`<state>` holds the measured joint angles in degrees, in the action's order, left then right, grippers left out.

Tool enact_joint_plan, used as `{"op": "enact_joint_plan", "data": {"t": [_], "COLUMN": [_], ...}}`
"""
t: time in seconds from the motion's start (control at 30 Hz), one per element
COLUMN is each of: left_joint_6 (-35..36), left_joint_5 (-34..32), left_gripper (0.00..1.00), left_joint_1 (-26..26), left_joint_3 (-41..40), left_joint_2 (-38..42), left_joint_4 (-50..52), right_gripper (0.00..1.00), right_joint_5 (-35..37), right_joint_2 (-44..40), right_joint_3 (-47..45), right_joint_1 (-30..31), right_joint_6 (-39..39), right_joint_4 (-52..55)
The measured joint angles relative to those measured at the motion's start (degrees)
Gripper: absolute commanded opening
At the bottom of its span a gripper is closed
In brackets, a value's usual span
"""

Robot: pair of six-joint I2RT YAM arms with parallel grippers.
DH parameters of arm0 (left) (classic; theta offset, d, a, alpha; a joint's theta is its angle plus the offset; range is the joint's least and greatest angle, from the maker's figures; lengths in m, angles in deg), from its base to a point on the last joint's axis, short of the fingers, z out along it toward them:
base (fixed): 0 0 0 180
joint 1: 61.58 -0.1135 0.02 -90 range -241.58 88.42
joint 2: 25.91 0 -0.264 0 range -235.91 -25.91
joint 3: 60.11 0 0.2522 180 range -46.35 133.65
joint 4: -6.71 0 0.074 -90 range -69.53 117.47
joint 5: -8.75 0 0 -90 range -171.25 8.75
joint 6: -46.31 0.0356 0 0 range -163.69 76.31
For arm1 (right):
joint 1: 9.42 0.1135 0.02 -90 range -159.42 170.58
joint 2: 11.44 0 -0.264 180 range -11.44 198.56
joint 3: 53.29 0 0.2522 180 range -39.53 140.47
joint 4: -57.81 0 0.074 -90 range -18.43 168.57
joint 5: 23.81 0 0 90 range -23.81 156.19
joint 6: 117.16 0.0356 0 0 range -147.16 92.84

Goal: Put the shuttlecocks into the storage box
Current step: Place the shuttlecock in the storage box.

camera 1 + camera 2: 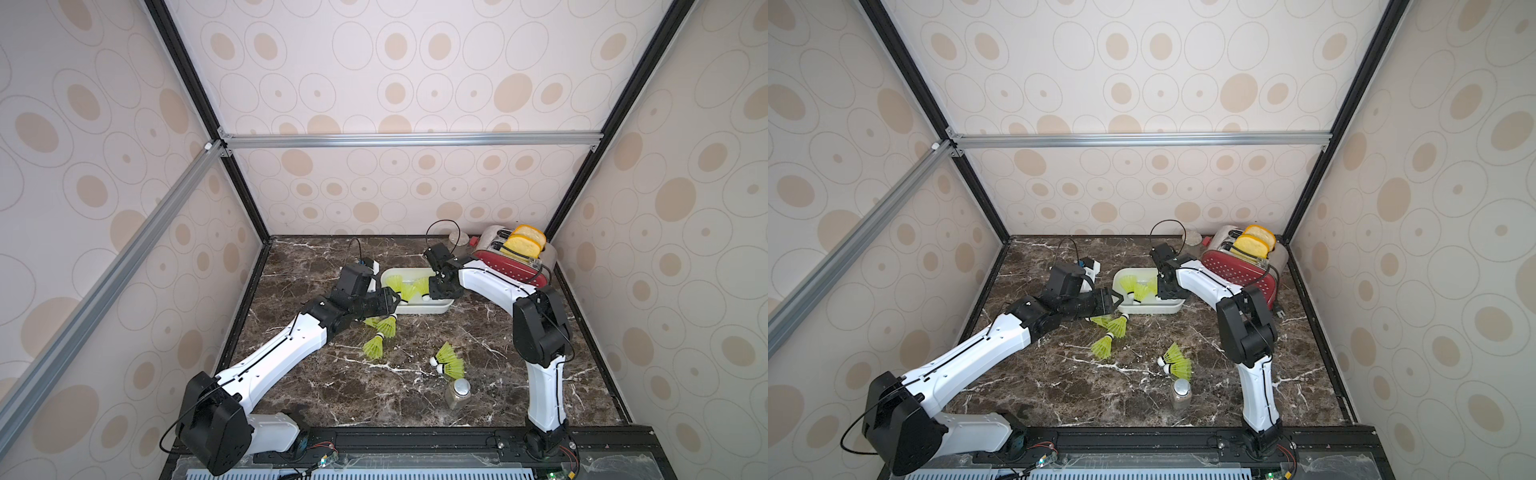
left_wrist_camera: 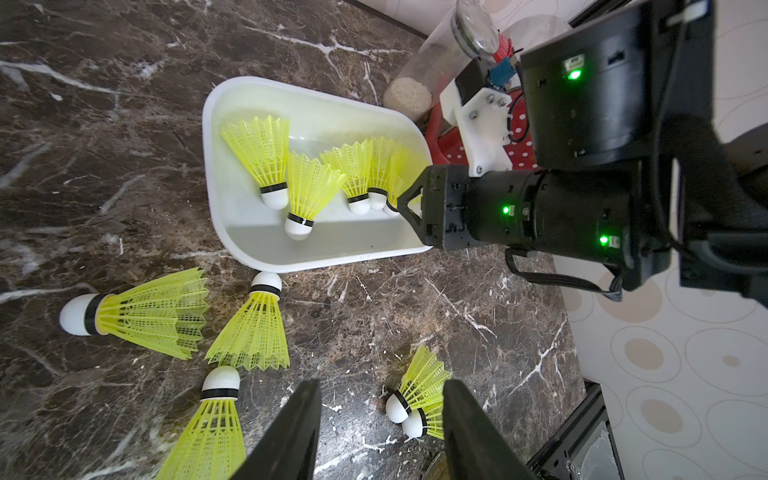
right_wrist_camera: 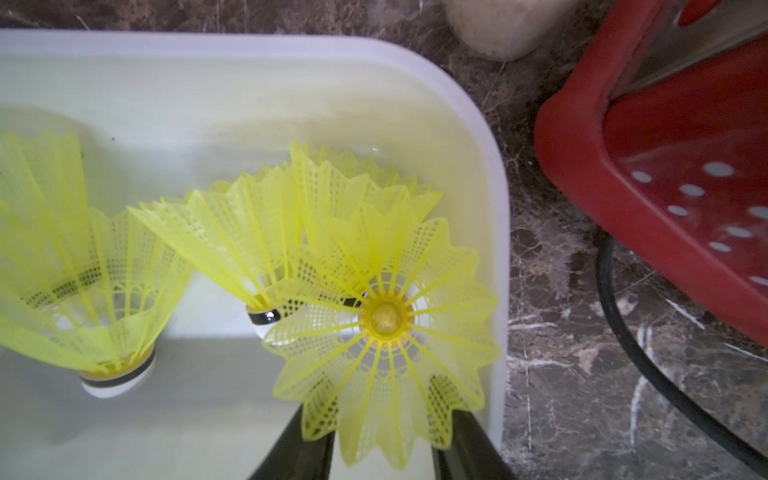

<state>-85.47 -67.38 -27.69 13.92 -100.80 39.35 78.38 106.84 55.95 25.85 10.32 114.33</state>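
Marble surface (image 1: 374, 395) bears seemingly featherlight shuttlecocks (image 2: 253, 332), best nipped gently by the springy skirt; left pincer (image 2: 381, 388) spread, grip of right pincer (image 3: 382, 419) unclear

— What sits in the far right corner of the table (image 1: 332, 386)?

— A red toaster (image 1: 513, 268) with white dots and a steel top. Two yellow-crusted slices of bread (image 1: 524, 244) stand up out of its slots. A black cord (image 3: 623, 332) curves over the dark marble just beside it.

— Anything next to it?

— A clear jar (image 2: 409, 95) by the back wall, on the toaster's side toward the table's middle, with white grains in its bottom.

— And nearer the front edge?

— A capped jar (image 1: 457, 392), upright, with a silver lid and brownish grains inside.

— The surroundings?

— Cream walls (image 1: 395, 83) printed with tan ovals, an aluminium rail (image 1: 407, 139) across the back, and black posts in the corners.
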Motion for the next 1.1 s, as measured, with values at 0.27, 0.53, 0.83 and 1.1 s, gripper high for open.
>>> {"op": "enact_joint_plan", "data": {"t": [0.27, 0.53, 0.83, 1.1], "left_joint_6": [0.0, 0.0, 0.0, 0.0], "left_joint_5": [0.1, 0.2, 0.2, 0.3], "left_gripper": [0.5, 0.5, 0.5, 0.5], "left_joint_1": [0.0, 0.0, 0.0, 0.2], "left_joint_3": [0.0, 0.0, -0.2, -0.6], "left_joint_2": [0.0, 0.3, 1.3, 1.3], "left_joint_4": [0.0, 0.0, 0.0, 0.0], "right_gripper": [0.43, 0.45, 0.47, 0.48], "right_joint_5": [0.8, 2.3, 3.3, 3.7], "right_joint_2": [0.0, 0.0, -2.0, -3.6], "right_joint_3": [1.2, 1.7, 2.2, 2.9], "right_joint_1": [0.0, 0.0, 0.0, 0.0], "right_joint_6": [0.0, -0.2, -0.4, -0.9], "right_joint_4": [1.0, 1.9, 2.5, 3.1]}}
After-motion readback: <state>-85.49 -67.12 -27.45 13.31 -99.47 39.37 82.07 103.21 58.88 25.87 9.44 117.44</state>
